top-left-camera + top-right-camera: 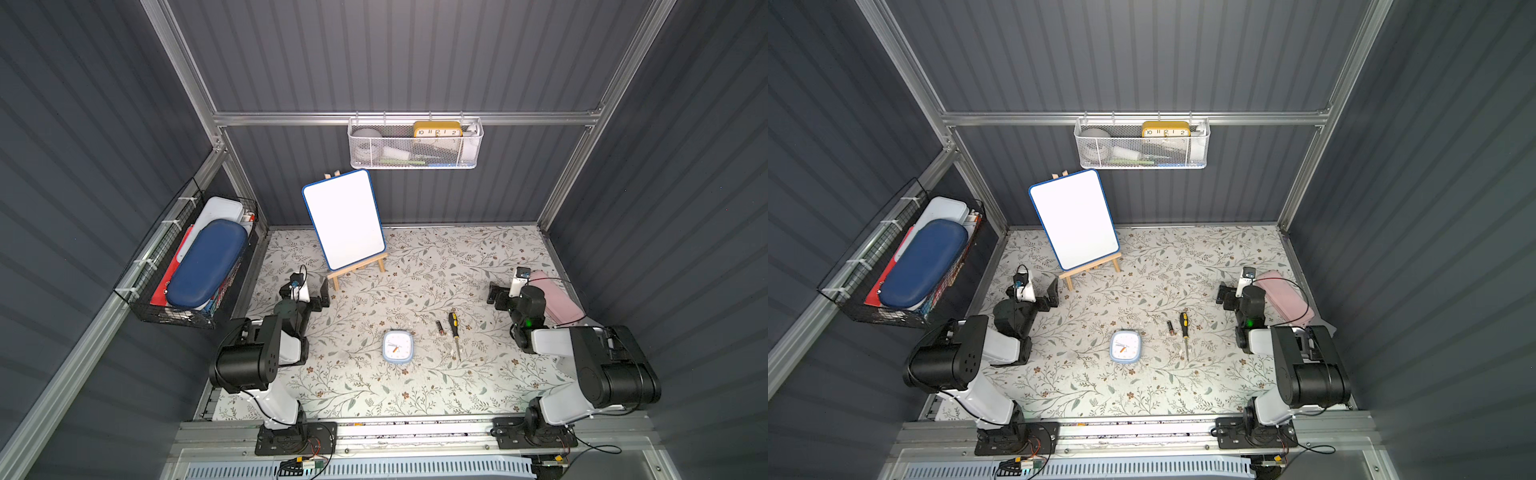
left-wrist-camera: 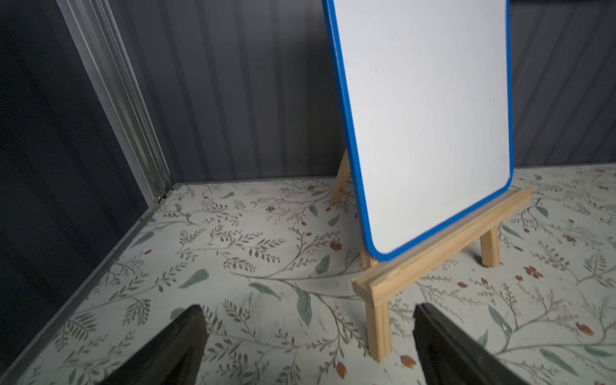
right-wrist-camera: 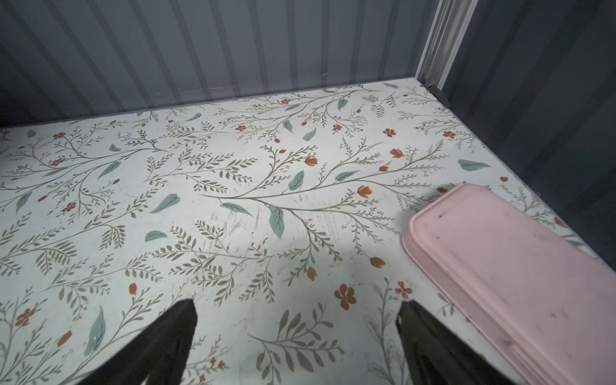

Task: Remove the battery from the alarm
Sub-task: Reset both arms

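The light-blue alarm [image 1: 397,346] [image 1: 1125,346] lies dial up near the middle of the floral table. To its right the small dark battery [image 1: 439,327] [image 1: 1170,327] rests on the table, apart from the alarm and next to a black-and-yellow screwdriver [image 1: 454,332]. My left gripper [image 1: 306,291] [image 2: 308,310] is open and empty at the left, facing the easel. On the right, my right gripper [image 1: 509,291] [image 3: 296,304] is open and empty beside a pink case. Neither wrist view shows the alarm or battery.
A whiteboard [image 1: 345,220] [image 2: 426,116] stands on a wooden easel [image 2: 378,320] at the back. The pink case [image 1: 555,301] [image 3: 516,276] lies by the right wall. A white mesh basket [image 1: 415,153] holds a yellow clock [image 1: 437,129]; a black wire basket [image 1: 187,266] hangs left.
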